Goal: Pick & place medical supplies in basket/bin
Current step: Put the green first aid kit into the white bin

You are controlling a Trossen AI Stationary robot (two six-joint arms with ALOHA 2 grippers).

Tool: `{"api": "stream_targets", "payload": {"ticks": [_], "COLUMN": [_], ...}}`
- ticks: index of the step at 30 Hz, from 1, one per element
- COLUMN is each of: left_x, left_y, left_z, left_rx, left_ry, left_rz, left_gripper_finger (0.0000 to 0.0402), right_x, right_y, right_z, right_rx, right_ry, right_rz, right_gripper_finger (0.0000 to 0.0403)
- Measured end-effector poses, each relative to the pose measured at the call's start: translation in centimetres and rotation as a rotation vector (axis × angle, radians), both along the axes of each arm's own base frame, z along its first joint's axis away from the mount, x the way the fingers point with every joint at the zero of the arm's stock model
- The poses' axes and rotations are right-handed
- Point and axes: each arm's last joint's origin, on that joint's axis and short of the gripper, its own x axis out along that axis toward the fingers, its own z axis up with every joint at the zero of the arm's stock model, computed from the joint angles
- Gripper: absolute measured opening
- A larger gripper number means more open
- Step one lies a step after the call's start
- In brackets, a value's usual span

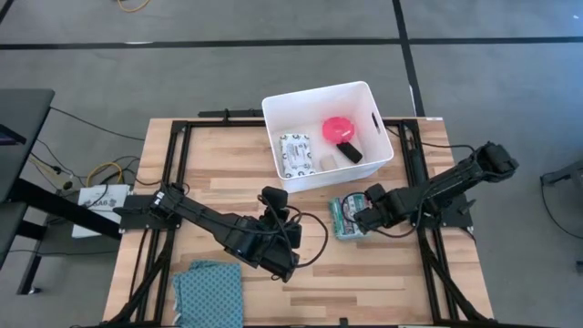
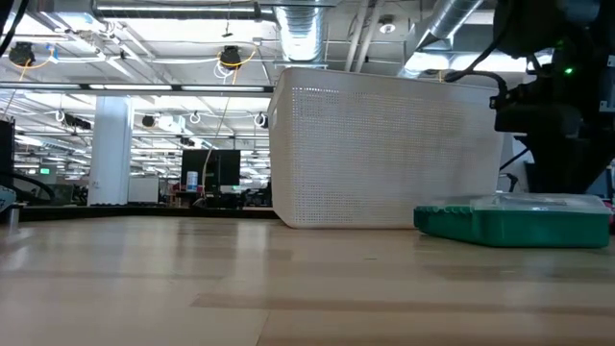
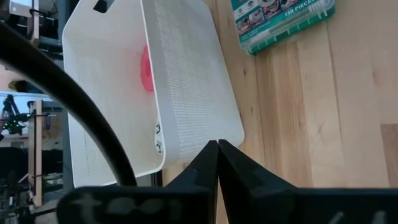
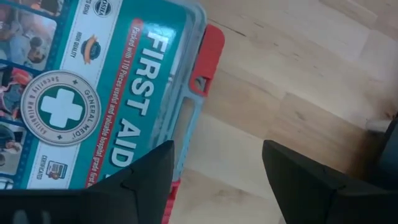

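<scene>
While the green-and-red printed pack (image 1: 347,219) lay flat on the table (image 1: 383,282), just in front of the white tub (image 1: 301,173) and apart from its near wall, its long axis ran roughly toward and away from that wall. The right wrist view showed its printed face up, reading "FIRST AID" beside a white cross emblem, with a red latch (image 4: 208,56) on one edge. The right hand (image 1: 357,214) hovered directly over the pack with its two fingers (image 4: 146,177) spread wide, gripping nothing.

Inside the tub lay the flat white patterned packet (image 1: 295,152), the pink-red round disc (image 1: 339,128), a small black piece (image 1: 350,152) and a small beige block (image 1: 325,160).

The left hand (image 1: 290,239) was held high near the middle of the table, pointed toward the tub, its fingers (image 3: 202,168) pressed together and empty. A folded teal cloth (image 1: 208,290) sat at the table's near left corner, well apart from everything else. Nothing stood between the pack and the tub.

The table was of pale wooden planks on a black frame. In the low view the tub's perforated wall (image 2: 384,154) rose behind the pack (image 2: 509,219), and an open hall with ceiling ducts and lights stretched beyond.
</scene>
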Motion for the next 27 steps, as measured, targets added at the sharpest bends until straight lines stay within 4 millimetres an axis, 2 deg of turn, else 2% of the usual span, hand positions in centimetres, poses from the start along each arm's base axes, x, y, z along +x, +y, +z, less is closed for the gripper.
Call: {"api": "stream_targets", "payload": {"ticks": [10, 18, 22, 27], "left_x": [0.0, 0.0, 0.0, 0.0], "left_y": [0.0, 0.0, 0.0, 0.0], "left_z": [0.0, 0.0, 0.0, 0.0], "left_rx": [0.000, 0.000, 0.000, 0.000], "left_ry": [0.000, 0.000, 0.000, 0.000], "left_rz": [0.000, 0.000, 0.000, 0.000], "left_gripper_finger": [0.0000, 0.0000, 0.0000, 0.0000], "right_x": [0.9, 1.4, 2.0, 2.4], "right_y": [0.0, -0.1, 0.2, 0.3], "right_z": [-2.0, -1.6, -1.6, -1.8], "right_rx": [-0.052, -0.011, 0.026, 0.032], "right_ry": [0.115, 0.030, -0.035, -0.056], "right_rz": [0.034, 0.068, 0.080, 0.097], "right_gripper_finger": [0.0239, 0.0234, 0.0206, 0.0149]}}
